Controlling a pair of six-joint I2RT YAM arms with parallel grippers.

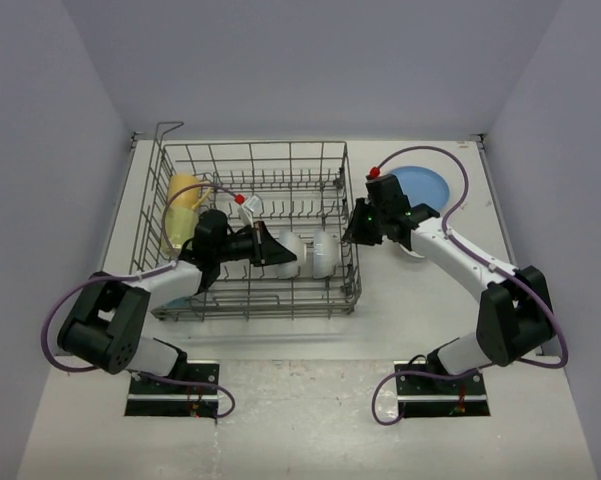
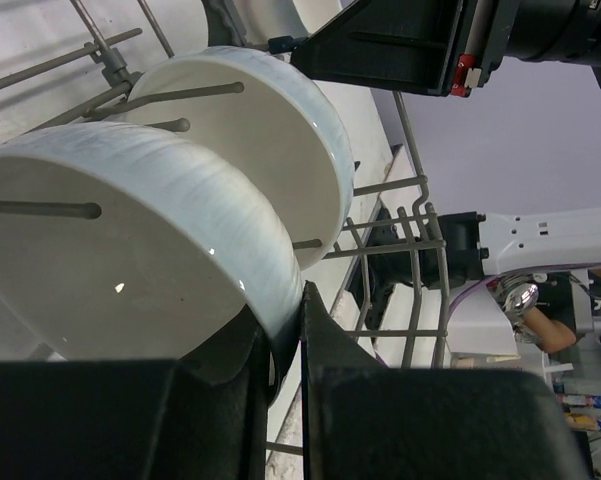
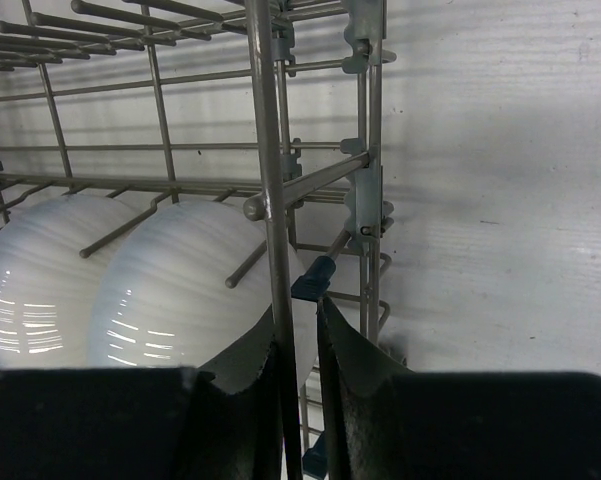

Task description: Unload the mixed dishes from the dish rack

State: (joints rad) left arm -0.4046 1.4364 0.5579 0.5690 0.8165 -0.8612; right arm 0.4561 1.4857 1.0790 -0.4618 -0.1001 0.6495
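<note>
The grey wire dish rack (image 1: 250, 160) stands left of centre. Two white bowls stand on edge between its tines, the left one (image 1: 292, 248) beside the right one (image 1: 326, 252). My left gripper (image 1: 283, 258) reaches into the rack. In the left wrist view it (image 2: 285, 330) is shut on the rim of the nearer white bowl (image 2: 110, 270), with the second bowl (image 2: 250, 150) behind. A yellow mug (image 1: 183, 205) lies at the rack's left end. My right gripper (image 1: 352, 236) is at the rack's right wall, its jaws (image 3: 300, 320) closed around a rack wire (image 3: 265, 150).
A blue plate (image 1: 420, 185) lies on the table right of the rack, behind my right arm. Something pale blue (image 1: 176, 300) shows under my left arm at the rack's near-left corner. White walls enclose the table on three sides.
</note>
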